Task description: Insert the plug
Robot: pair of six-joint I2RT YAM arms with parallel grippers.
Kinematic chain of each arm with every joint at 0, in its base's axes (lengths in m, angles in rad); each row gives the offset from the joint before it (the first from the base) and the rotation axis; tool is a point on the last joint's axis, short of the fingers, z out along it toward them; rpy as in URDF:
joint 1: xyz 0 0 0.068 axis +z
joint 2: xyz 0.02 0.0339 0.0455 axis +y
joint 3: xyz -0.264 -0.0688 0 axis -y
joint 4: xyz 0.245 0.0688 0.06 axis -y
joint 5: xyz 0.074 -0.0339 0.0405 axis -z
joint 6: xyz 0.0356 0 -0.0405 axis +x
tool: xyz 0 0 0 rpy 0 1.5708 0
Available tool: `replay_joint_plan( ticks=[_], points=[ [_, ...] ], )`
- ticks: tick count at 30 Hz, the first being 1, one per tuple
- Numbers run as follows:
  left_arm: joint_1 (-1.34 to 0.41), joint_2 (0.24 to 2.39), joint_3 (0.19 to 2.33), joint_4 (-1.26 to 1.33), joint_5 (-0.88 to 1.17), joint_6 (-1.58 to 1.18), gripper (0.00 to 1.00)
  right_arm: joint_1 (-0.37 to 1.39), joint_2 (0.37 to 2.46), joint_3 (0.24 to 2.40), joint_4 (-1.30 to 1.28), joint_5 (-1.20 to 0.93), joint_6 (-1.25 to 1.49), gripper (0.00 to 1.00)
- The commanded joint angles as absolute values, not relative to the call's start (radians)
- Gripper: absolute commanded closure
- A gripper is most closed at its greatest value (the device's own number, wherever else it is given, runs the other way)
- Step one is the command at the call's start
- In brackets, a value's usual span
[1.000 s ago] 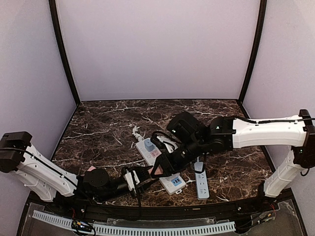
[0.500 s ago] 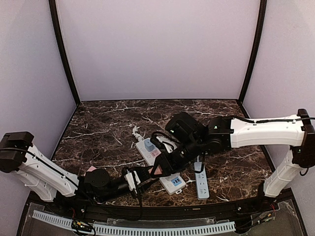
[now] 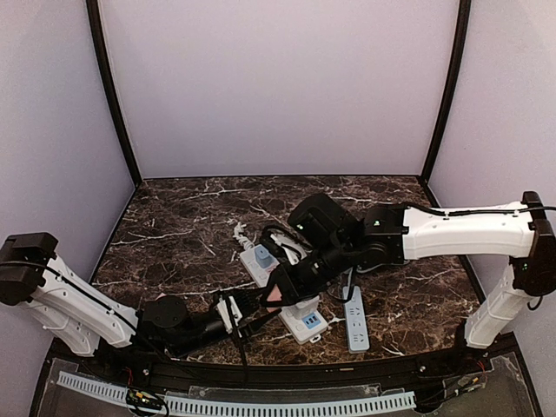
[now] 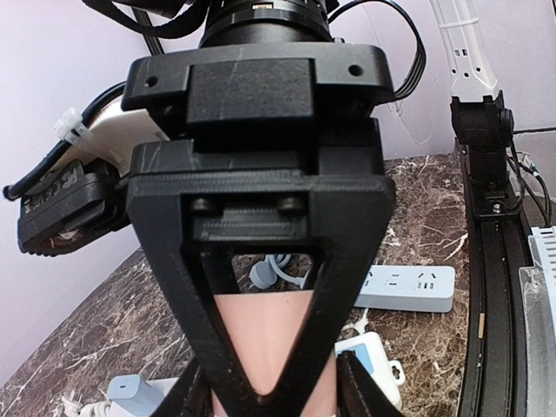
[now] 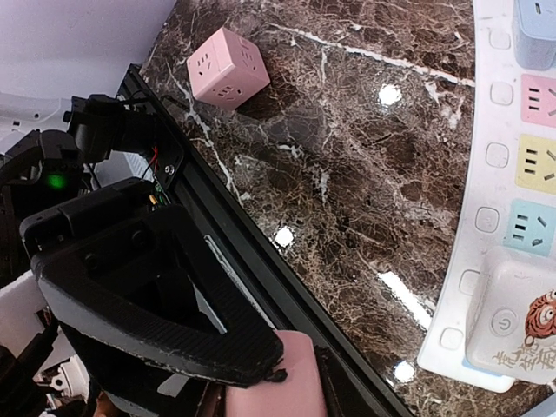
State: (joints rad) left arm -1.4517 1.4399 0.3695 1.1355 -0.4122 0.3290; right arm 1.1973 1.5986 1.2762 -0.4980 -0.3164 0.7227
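Note:
The pink plug [image 3: 275, 294] hangs low over the table's near middle, between both grippers. My left gripper [image 3: 236, 314] is shut on it from the left; in the left wrist view its fingertips [image 4: 358, 393] flank the pink body [image 4: 265, 334]. My right gripper [image 3: 281, 290] comes from the right, and its black triangular finger [image 4: 261, 217] lies flat on the plug. In the right wrist view the plug [image 5: 276, 393] sits pressed between the right gripper's [image 5: 295, 379] fingers. The white power strip [image 3: 307, 322] with coloured sockets [image 5: 532, 165] lies just beyond.
A pink cube socket [image 5: 228, 65] sits near the table's front left edge. A grey-blue power strip [image 3: 354, 318] lies right of the white one. A blue-grey plug with a coiled cable [image 4: 261, 274] sits on the white strip. The black front rail [image 5: 261, 261] runs below the grippers.
My right gripper has slid left toward the left gripper and narrowed its jaws onto the pink plug. The left gripper has kept its hold and barely shifted.

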Motion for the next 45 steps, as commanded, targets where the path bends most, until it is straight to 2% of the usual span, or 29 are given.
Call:
replay_joint_plan(
  ticks=[1,5,9,13,19,22,24,25,26,27,29,32,39,45],
  points=[
    [-1.456,1.431,0.358,1.173,-0.415,0.319,0.77,1.207,1.616,1.305,-0.423,-0.346,0.720,0.73],
    [-1.455,1.438,0.357,1.188,-0.431,0.318,0.77,1.206,1.624,1.310,-0.433,-0.360,0.724,0.76],
    [-1.456,1.434,0.352,1.194,-0.447,0.319,0.77,1.206,1.621,1.324,-0.459,-0.361,0.716,0.68],
    [-1.456,1.427,0.346,1.195,-0.465,0.322,0.77,1.206,1.611,1.325,-0.475,-0.352,0.714,0.67],
    [-1.455,1.428,0.345,1.199,-0.473,0.321,0.77,1.206,1.614,1.326,-0.485,-0.336,0.716,0.81],
    [-1.455,1.435,0.347,1.194,-0.475,0.315,0.75,1.203,1.624,1.339,-0.501,-0.322,0.711,0.96],
    [-1.455,1.434,0.355,1.159,-0.496,0.294,0.64,1.201,1.637,1.362,-0.533,-0.304,0.700,1.00],
    [-1.456,1.431,0.361,1.145,-0.512,0.281,0.52,1.196,1.648,1.377,-0.560,-0.291,0.687,1.00],
    [-1.455,1.427,0.360,1.119,-0.557,0.249,0.44,1.190,1.662,1.395,-0.588,-0.268,0.675,1.00],
    [-1.456,1.417,0.357,1.109,-0.585,0.210,0.32,1.181,1.672,1.410,-0.612,-0.251,0.659,1.00],
    [-1.455,1.401,0.337,1.091,-0.645,0.167,0.21,1.155,1.687,1.429,-0.653,-0.226,0.627,1.00],
    [-1.456,1.372,0.295,1.054,-0.716,0.117,0.14,1.109,1.705,1.455,-0.693,-0.209,0.568,1.00],
    [-1.456,1.244,0.252,0.868,-0.876,-0.006,0.13,1.053,1.865,1.645,-0.882,-0.140,0.439,1.00],
    [-1.435,1.109,0.221,0.650,-0.981,-0.138,0.06,1.036,2.046,1.850,-1.020,-0.080,0.411,1.00]
  ],
)
